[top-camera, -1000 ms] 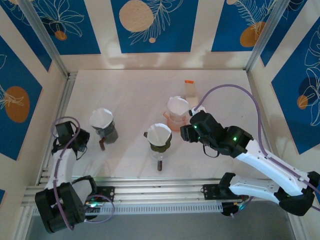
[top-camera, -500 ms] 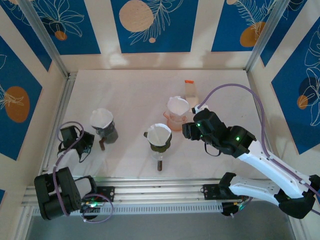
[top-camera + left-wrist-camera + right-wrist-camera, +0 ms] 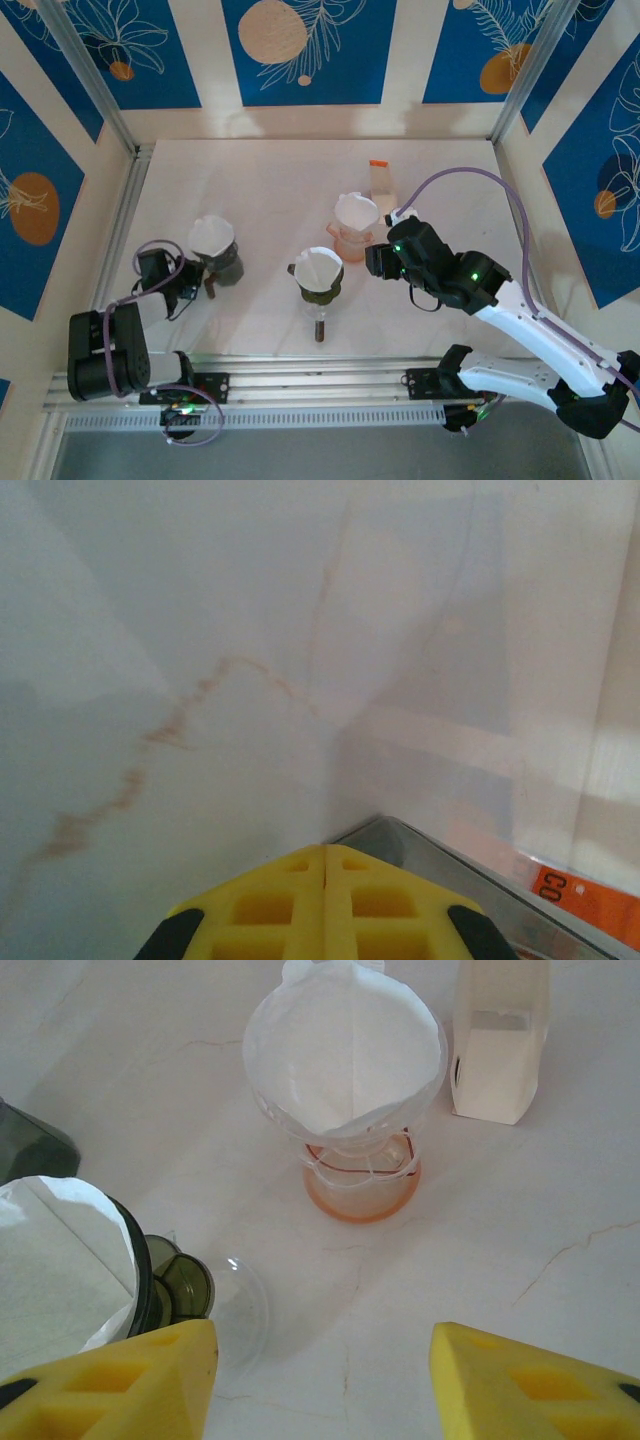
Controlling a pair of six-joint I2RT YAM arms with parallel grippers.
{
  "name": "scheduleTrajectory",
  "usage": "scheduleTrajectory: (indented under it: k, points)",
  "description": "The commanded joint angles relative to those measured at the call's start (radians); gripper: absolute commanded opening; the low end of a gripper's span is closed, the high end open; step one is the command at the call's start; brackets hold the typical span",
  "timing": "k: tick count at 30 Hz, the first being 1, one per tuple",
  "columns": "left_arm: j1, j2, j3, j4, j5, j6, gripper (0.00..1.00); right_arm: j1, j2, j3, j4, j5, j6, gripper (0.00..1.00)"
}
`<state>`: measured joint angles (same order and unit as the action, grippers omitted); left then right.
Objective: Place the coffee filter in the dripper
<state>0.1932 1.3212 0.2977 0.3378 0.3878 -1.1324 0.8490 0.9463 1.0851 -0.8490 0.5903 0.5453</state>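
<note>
The right gripper (image 3: 320,1345) has its two yellow fingers (image 3: 130,1380) spread wide with nothing between them, only bare white marbled table (image 3: 560,1190) showing in the gap. Straight ahead of it, a little apart, stands the orange translucent dripper (image 3: 361,1178), upright, with a white paper coffee filter (image 3: 345,1050) seated in its cone, the filter's fold running down the middle. Ahead and to the right of the gripper, just beside that dripper, stands a cream-coloured carton (image 3: 497,1045). Close to the gripper's left finger is a dark green dripper (image 3: 165,1285), which also carries a white filter (image 3: 55,1260) in its cone; its clear base plate lies on the table just ahead of that finger.

From above, the right gripper (image 3: 378,262) sits between the orange dripper (image 3: 352,243) ahead of it and the green dripper (image 3: 320,288) on its left, touching neither.

The left gripper (image 3: 325,858) has its yellow fingers pressed flat together, pinching nothing, with pale marbled surface beyond the tips. From above, the left gripper (image 3: 188,283) lies low over the table, and a third, dark dripper (image 3: 224,266) with a white filter (image 3: 209,235) in it stands just off its tip; whether they touch cannot be told.
</note>
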Motion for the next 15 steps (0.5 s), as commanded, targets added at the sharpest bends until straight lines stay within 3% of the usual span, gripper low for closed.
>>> scheduleTrajectory:
  k: [1,15]
  points:
    - [-0.057,0.038,0.0,0.099,-0.025,-0.04,0.0,-0.005,-0.006,-0.014,0.009,-0.013,0.019,0.59]
    - [-0.444,0.356,0.157,0.329,-0.166,-0.174,0.0,-0.014,0.012,-0.04,-0.008,-0.002,0.062,0.59]
